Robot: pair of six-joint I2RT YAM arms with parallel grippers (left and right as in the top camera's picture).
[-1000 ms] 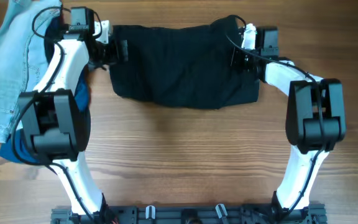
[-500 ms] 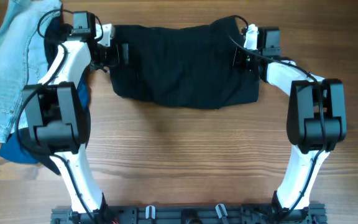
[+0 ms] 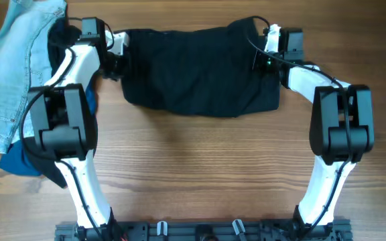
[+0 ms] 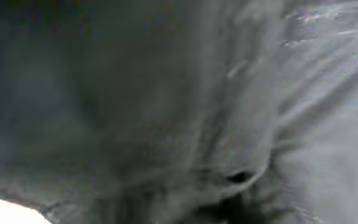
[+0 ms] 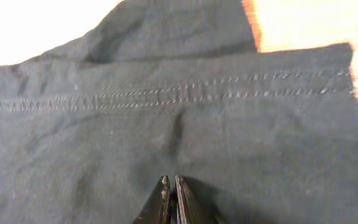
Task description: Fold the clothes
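Note:
The clothes are black shorts [image 3: 200, 70] lying flat across the far half of the table. My left gripper [image 3: 117, 55] is at their left edge. The left wrist view shows only blurred black cloth [image 4: 166, 93] close up, puckered toward the bottom middle, and the fingers are hidden. My right gripper [image 3: 263, 61] is at the right end of the shorts. In the right wrist view its jaws [image 5: 171, 180] are shut tip to tip on the black fabric [image 5: 166, 124], below a stitched hem, with a short crease rising just ahead of them.
Light blue jeans [image 3: 12, 67] lie at the far left, partly under the left arm. A darker blue cloth [image 3: 19, 161] sits by the left arm's base. Bare wooden table [image 3: 200, 167] stretches from the shorts to the near edge.
The left arm has shifted a little down toward the left edge of the shorts, and its gripper now sits closer against the cloth's edge. The right arm and the shorts have stayed put.

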